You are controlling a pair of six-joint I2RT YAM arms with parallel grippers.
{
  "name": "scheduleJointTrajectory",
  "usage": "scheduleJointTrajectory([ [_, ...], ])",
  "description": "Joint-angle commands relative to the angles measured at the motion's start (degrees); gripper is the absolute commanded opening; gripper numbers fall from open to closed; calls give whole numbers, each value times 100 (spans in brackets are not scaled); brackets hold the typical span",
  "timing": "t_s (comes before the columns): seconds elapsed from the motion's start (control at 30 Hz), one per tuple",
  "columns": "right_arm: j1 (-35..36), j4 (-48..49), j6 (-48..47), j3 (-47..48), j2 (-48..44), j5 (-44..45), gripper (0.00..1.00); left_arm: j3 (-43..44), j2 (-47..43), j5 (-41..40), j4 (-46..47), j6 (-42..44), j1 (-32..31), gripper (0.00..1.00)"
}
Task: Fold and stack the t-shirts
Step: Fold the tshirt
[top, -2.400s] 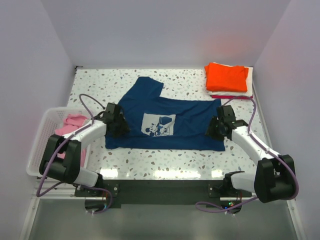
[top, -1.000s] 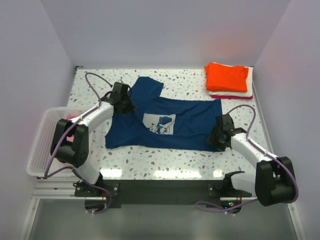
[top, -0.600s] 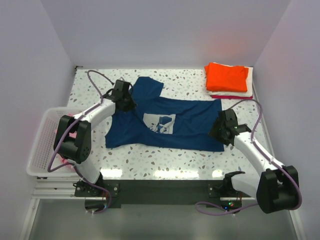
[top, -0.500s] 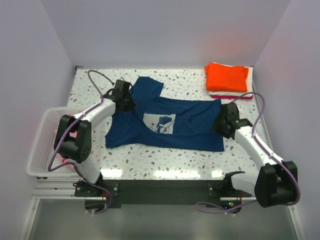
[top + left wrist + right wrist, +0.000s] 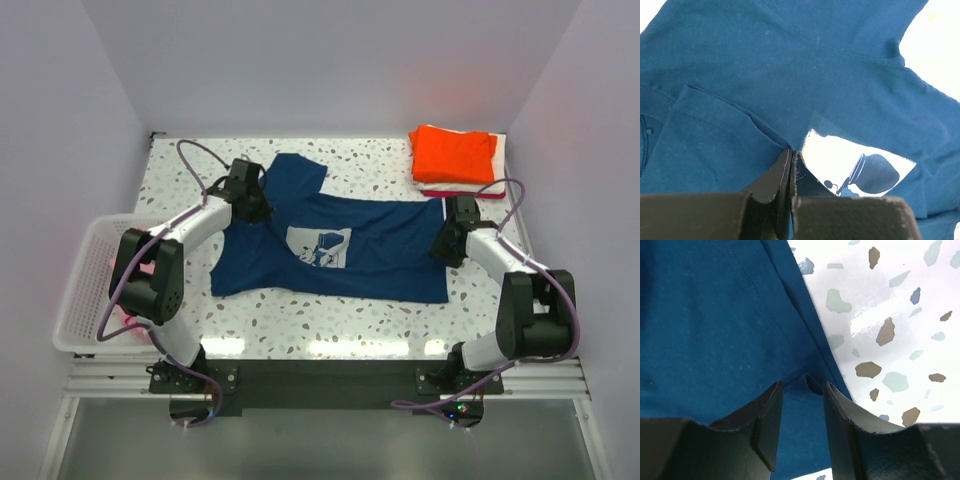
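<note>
Two hands: left hand (image 5: 791, 152) pinches the navy blue cloth t-shirt (image 5: 370, 250) at 10 o'clock; right hand (image 5: 802, 388), half-spread, straddles its 3 o'clock hem.

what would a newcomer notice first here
The navy t-shirt lies spread across the middle of the speckled table, pale print up. The left gripper is shut by its far sleeve, and the right gripper stands open astride its hem. Next, the bright orange folded shirt tops a stack in the far right corner.
</note>
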Motion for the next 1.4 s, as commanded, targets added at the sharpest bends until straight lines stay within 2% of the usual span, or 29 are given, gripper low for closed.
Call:
scheduleJointTrajectory([
  [0.0,-9,320,-36,104,65,-120,41,116,5,54,173,125,20,0],
  [0.13,-9,373,-18,-10,101,-130,36,125,23,72,173,116,29,0],
  [0.37,-17,408,-1,-107,74,-138,33,143,23,63,173,143,46,0],
  [0.5,-26,364,-45,-107,57,-129,27,134,14,63,173,143,46,0],
  [0.7,-17,347,-62,-169,57,-156,26,107,23,72,173,134,55,0],
  [0.83,-26,294,-62,-222,-66,-129,14,99,-12,54,164,143,55,0],
  [0.9,-52,171,-88,-204,-163,-103,4,90,-21,19,146,134,64,0],
  [0.97,-87,-4,-97,-178,-364,-33,0,72,-47,2,138,134,90,0],
  [1.2,-491,-444,-211,-265,-1111,90,0,55,-135,-34,155,116,169,0],
  [1.37,-615,-541,-299,-406,-1297,55,0,72,-135,1,164,125,213,0],
])
